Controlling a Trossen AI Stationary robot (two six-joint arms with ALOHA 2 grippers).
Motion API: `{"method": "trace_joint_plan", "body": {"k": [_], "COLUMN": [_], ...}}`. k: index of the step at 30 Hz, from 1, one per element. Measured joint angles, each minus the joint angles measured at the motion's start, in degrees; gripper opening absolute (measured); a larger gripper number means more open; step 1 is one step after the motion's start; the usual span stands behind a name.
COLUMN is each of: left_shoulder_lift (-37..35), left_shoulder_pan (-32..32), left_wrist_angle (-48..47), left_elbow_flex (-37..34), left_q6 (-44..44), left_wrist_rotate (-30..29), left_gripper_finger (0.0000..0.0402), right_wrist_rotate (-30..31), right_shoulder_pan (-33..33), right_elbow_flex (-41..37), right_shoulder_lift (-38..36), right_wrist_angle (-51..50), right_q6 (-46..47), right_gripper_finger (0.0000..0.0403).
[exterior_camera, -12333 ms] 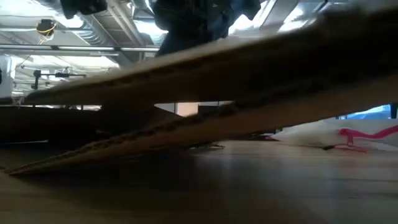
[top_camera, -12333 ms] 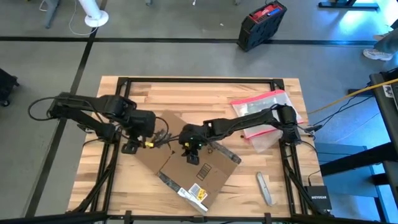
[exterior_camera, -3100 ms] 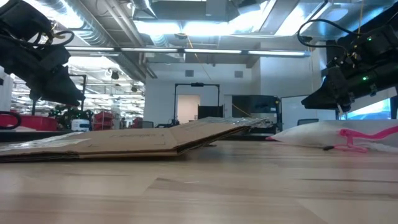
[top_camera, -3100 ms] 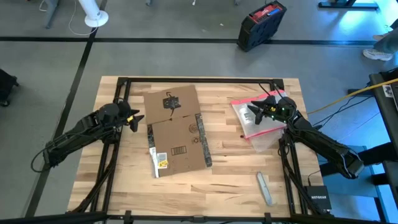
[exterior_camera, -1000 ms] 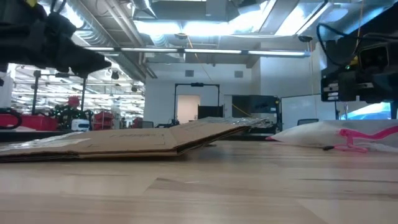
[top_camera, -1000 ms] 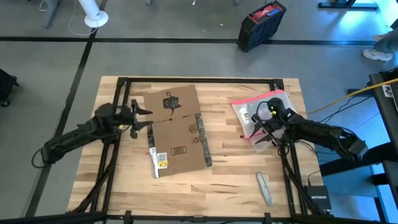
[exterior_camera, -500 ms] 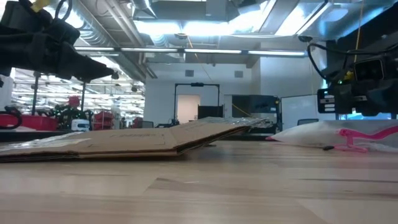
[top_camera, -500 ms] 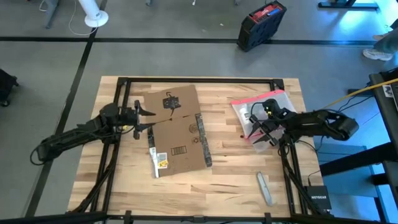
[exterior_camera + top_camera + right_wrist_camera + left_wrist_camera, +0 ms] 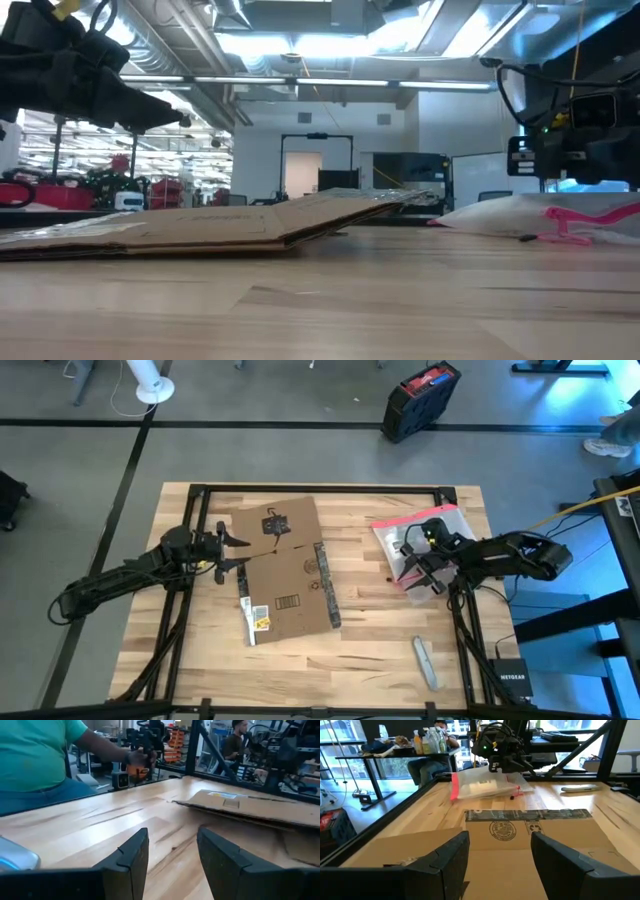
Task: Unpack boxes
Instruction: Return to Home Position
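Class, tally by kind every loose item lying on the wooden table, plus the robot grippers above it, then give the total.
Flattened cardboard box: 1
Clear pouch with pink edge: 1
Gray cutter: 1
Gripper: 2 (left gripper, right gripper)
Total: 5

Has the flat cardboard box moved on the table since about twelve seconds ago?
Yes. The flat cardboard box has turned square and shifted toward the far edge of the table, farther from the gray cutter.

The wooden table [image 9: 360, 660] bore a flattened cardboard box [image 9: 285, 585] near its middle. Right of that box lay a clear pouch [image 9: 450, 520] and, farther off, a gray cutter [image 9: 426, 663].
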Motion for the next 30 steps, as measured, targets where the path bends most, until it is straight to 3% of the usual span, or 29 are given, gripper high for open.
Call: {"method": "trace_joint_plan", "body": {"k": [5, 8, 18, 30], "left_shoulder_lift": [0.0, 0.1, 0.2, 0.4], "left_shoulder_pan": [0.0, 0.0, 0.0, 0.0], "left_wrist_angle": [0.0, 0.0, -0.1, -0.1], "left_elbow_flex": [0.0, 0.0, 0.0, 0.0], "left_q6": [0.3, 0.4, 1.0, 0.5], "left_wrist_rotate": [0.0, 0.0, -0.4, -0.4], "left_gripper_finger": [0.0205, 0.0205, 0.0205, 0.0205], "right_wrist_rotate": [-0.6, -1.4, -1.4, -1.3], "right_shoulder_pan": [-0.8, -0.7, -0.7, -0.7], "right_elbow_flex": [0.0, 0.0, 0.0, 0.1], "right_shoulder_lift": [-3.7, -9.4, -39.5, -65.8], "right_wrist_angle": [-0.3, -0.3, -3.2, -20.1], "right_q6": [2.4, 8.8, 32.6, 44.0], "right_gripper_finger": [0.0161, 0.0161, 0.0161, 0.0161]}}
